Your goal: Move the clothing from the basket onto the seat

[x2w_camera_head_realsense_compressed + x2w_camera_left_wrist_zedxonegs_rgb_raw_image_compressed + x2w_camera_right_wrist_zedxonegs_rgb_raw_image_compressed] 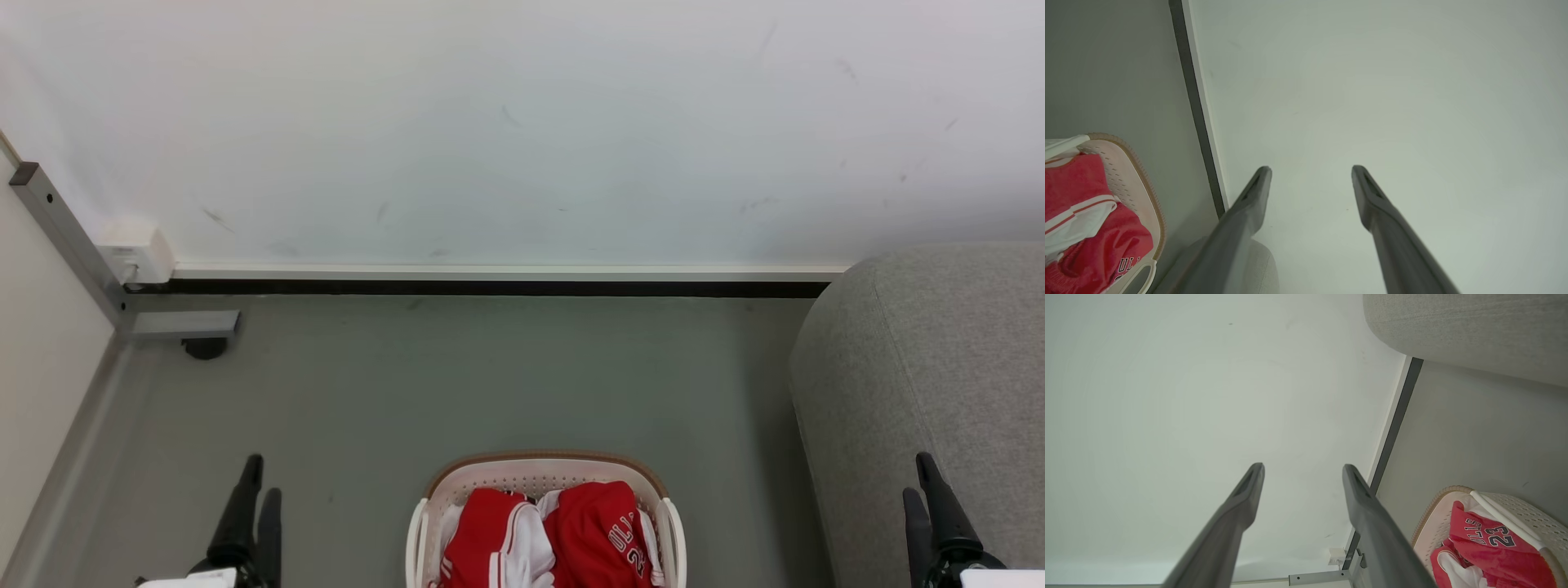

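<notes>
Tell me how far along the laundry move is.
Done: nothing yet; both red jerseys lie in the basket, and the part of the sofa in view carries none. In hand: nothing; the left gripper and right gripper are open, empty, either side of the basket. Left: lift each jersey out and lay it on the sofa.

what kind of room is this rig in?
Likely a staged living-room corner, maybe a lab: grey sofa by a bare white wall, laundry basket of red jerseys on a plain grey floor.

Left gripper, right gripper hover parted, seemingly level.
</notes>
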You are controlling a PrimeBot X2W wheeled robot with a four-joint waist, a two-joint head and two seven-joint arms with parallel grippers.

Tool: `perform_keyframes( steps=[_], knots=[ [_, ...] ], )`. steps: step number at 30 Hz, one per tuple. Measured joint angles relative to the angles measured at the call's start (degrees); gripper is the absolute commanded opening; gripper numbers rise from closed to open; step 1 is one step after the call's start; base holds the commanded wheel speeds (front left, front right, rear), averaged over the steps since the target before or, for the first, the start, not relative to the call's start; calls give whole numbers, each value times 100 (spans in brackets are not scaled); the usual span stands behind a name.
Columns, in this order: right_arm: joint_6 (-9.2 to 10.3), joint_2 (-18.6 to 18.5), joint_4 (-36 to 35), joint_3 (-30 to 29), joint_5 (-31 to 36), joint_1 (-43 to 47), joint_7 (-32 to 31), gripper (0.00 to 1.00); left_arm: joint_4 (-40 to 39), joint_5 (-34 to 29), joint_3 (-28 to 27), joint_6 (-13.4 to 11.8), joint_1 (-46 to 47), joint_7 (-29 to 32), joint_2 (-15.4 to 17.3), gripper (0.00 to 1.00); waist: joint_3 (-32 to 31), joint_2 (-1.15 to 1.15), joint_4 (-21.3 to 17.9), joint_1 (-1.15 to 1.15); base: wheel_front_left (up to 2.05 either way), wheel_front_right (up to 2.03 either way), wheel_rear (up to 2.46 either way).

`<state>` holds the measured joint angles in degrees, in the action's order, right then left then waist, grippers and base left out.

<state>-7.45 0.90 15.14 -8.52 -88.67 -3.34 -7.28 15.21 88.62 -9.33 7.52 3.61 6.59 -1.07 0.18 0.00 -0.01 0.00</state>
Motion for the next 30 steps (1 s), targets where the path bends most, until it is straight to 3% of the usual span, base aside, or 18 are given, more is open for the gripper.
perform_keyframes(
  steps=[7,16,30],
  knots=[
    [0,-65,-226,189,237,-1,233,100,-279,-352,77,0,9,-190,37,100,5,0,-9,0,0,0,0],
    [1,-178,-381,492,867,-2,520,100,-469,-1428,99,0,9,-452,89,100,7,0,-46,0,0,0,0],
    [1,-230,-653,653,2519,-1,860,100,-884,-3278,278,0,-4,-787,144,100,23,0,-77,0,0,0,0]
  ],
)
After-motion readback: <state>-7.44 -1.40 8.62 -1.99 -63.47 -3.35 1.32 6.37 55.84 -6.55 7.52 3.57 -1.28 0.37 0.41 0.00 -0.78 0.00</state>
